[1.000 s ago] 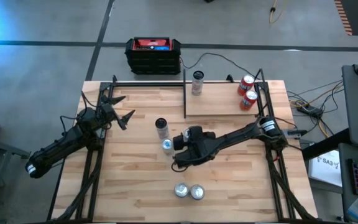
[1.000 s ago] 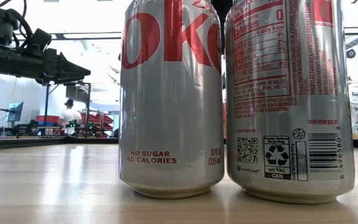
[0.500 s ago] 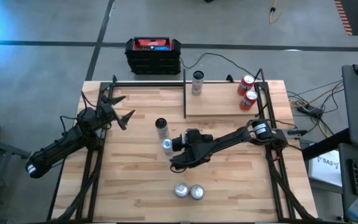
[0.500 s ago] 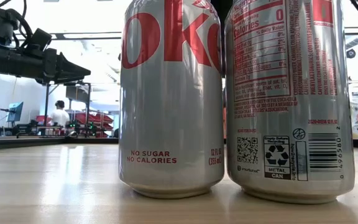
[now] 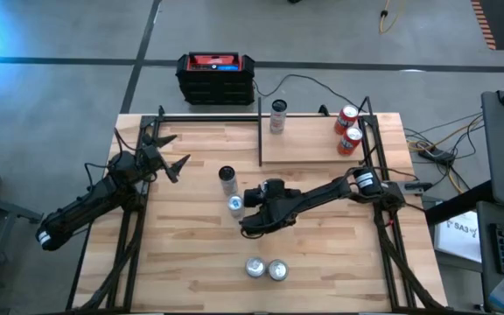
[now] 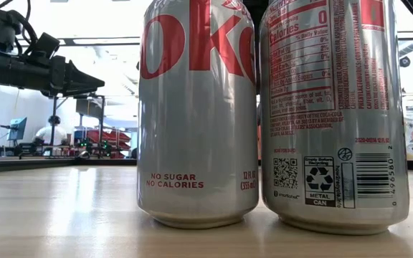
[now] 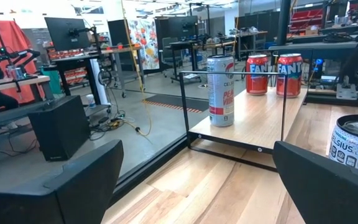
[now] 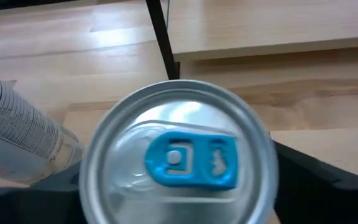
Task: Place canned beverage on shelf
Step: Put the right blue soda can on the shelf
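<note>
Pale butcher-block tabletop (image 5: 191, 254), striped in light wood strips. Lighter wood shelf (image 5: 309, 144), edged by thin black rods. Two red-orange Fanta cans (image 5: 348, 131) at 1 o'clock on the shelf (white lettering seen from the left wrist). Silver Celsius can (image 7: 220, 90) with a red band, at 12 o'clock. Two silver Diet Coke cans (image 6: 271, 115) at 6 o'clock: red lettering, black barcode and recycling mark. Silver can with blue tab (image 8: 178, 158) at table centre. White can with dark top (image 5: 227, 178) just at 11 o'clock of it. Black case (image 5: 216, 77), red-and-blue top, beyond 12 o'clock. Arms dark throughout.
</note>
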{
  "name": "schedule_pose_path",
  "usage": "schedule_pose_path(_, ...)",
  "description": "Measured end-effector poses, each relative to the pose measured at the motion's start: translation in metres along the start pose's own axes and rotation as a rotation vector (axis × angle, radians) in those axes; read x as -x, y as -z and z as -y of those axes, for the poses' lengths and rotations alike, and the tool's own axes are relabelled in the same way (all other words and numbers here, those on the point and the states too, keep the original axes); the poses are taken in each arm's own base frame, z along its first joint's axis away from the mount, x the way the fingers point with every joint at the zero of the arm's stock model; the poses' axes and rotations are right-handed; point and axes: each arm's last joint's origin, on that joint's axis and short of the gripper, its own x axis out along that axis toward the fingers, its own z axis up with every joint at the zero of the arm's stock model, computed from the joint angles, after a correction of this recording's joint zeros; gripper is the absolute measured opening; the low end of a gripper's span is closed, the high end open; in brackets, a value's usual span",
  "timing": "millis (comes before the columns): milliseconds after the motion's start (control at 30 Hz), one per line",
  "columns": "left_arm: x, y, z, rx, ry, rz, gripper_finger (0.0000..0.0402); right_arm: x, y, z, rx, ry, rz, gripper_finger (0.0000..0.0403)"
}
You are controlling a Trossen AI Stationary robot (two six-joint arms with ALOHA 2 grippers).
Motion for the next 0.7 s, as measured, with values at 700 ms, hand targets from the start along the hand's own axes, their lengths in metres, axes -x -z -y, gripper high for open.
schedule_pose_path(700, 0.000, 0.000, 0.000, 0.000, 0.000, 0.000, 0.0398, 0.028, -0.040, 0.015, -0.008, 0.060, -0.097, 0.0215)
